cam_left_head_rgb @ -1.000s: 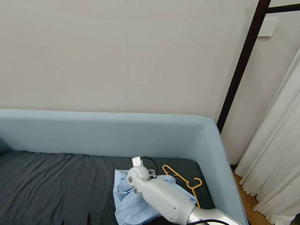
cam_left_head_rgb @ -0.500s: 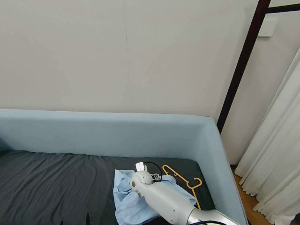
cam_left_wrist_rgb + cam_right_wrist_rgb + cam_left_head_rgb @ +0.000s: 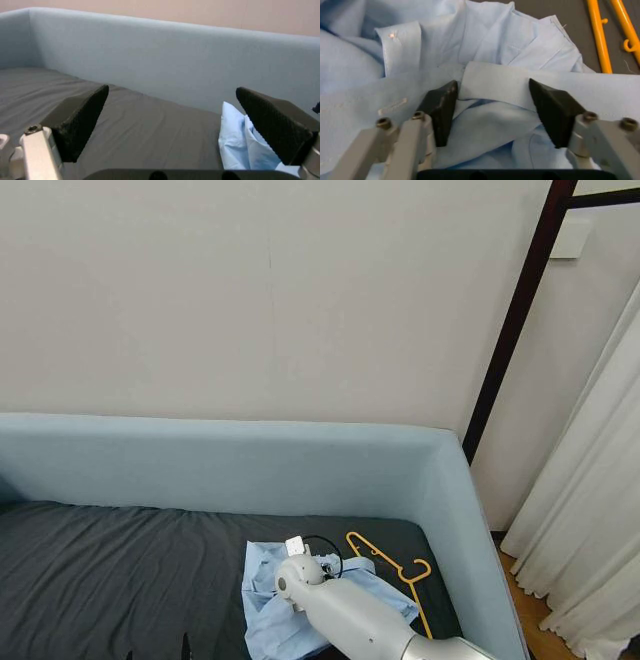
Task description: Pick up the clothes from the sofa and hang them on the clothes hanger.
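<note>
Pale wall rises behind a light-blue sofa (image 3: pixel 220 465) with a dark grey seat; a dark pole (image 3: pixel 510 330) and white curtain (image 3: pixel 590 530) stand past its armrest. On the seat near that armrest lies the blue shirt (image 3: pixel 262 620), a crumpled heap with its long axis running from the backrest toward the seat's front. The right gripper (image 3: pixel 492 88) is down over it with jaws partly closed and closing, gripping nothing. A flat collar band crosses the gap between the jaws from one tip to the other; whether the tips touch cloth I cannot tell. Ahead of the jaws and off to one side, the orange hanger (image 3: pixel 597 37) lies flat on the seat, just beside the shirt's edge, its bars pointing away from the jaws. The left gripper (image 3: pixel 172 92) hovers over bare seat, jaws wide apart and empty, the shirt's edge showing just inside one jaw, beyond it.
</note>
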